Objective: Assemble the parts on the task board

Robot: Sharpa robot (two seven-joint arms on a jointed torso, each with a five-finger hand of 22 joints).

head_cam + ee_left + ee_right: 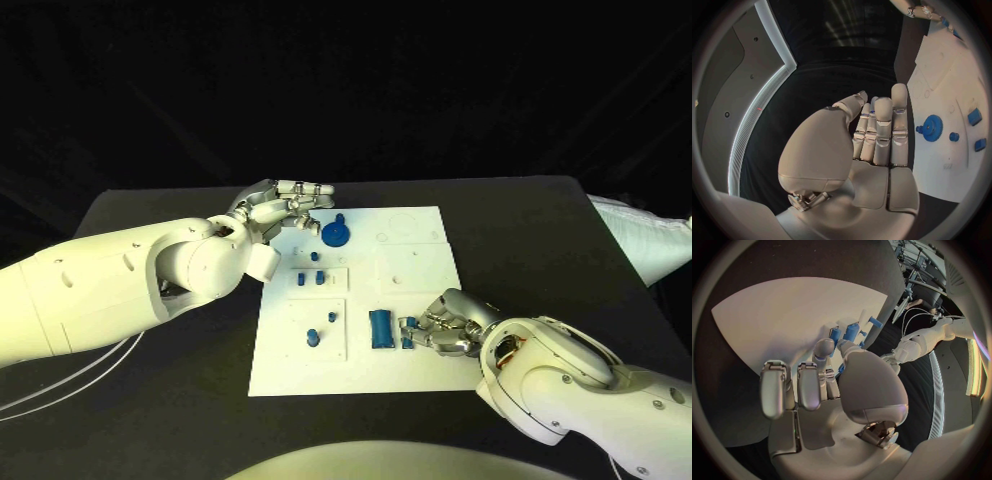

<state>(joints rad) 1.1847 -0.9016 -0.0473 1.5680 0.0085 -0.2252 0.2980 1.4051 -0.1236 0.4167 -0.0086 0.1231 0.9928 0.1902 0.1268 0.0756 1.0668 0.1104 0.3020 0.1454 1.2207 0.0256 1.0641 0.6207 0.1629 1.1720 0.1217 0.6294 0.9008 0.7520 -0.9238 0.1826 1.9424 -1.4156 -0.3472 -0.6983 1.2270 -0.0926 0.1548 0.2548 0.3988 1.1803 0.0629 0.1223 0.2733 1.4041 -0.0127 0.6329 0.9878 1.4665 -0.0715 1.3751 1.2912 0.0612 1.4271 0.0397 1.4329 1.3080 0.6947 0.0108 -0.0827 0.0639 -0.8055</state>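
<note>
Right hand is raised above the task board, fingers curled and pinching a small blue part just beside the long blue block, whose long axis runs away from the robot. Left hand hovers empty, fingers together, beside the blue gear.

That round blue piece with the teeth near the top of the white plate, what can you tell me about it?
The blue gear is a small toothed wheel with a raised hub at its centre and a short stem or tab at one edge, in what looks like matte plastic. It lies flat on the task board, in the far section, toward the board's left side. The left robot hand is just beside it with fingers close together, apparently not touching it. In the left wrist view the gear lies just to the right of the fingers.
</note>
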